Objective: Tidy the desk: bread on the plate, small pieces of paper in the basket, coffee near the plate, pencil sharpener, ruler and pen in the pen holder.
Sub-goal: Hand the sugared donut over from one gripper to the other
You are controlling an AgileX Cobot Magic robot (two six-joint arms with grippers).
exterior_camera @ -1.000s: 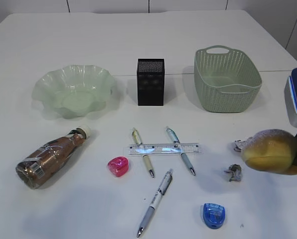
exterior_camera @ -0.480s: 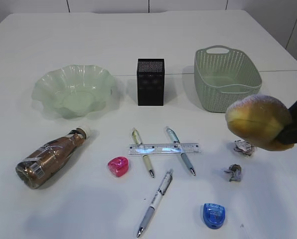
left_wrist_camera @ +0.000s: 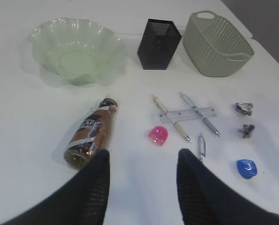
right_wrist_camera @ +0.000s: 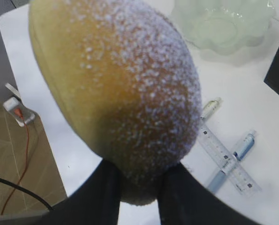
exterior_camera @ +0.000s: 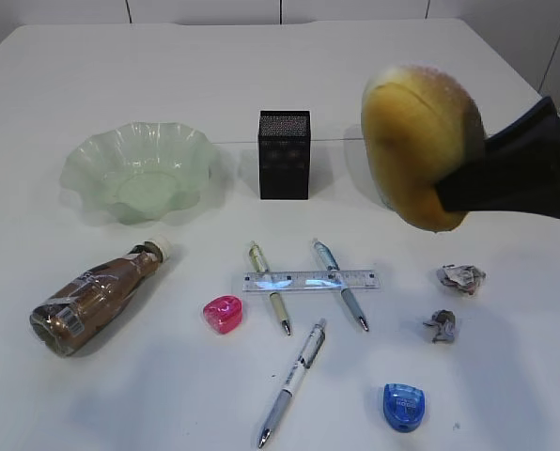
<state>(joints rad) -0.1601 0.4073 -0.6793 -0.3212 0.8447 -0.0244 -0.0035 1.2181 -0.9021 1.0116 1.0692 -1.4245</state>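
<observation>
One step in hand, bread (exterior_camera: 421, 146) pinched by the right fingers (right_wrist_camera: 112, 197) high above the table (exterior_camera: 505, 395) in front of the basket, left fingers (left_wrist_camera: 99, 187) half spread and empty; next, probably leftward carry to the plate (exterior_camera: 137, 169) and careful lowering.

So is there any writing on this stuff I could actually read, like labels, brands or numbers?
"AF": pale letters on the dark label of the coffee bottle, seen from the left wrist; the rest of that label is too blurred to read.
Ruler: fine marks only, its numbers too small to read.
Blue pencil sharpener: a faint print on top, unreadable.
Pens, pink sharpener, pen holder, basket: no readable text.
</observation>
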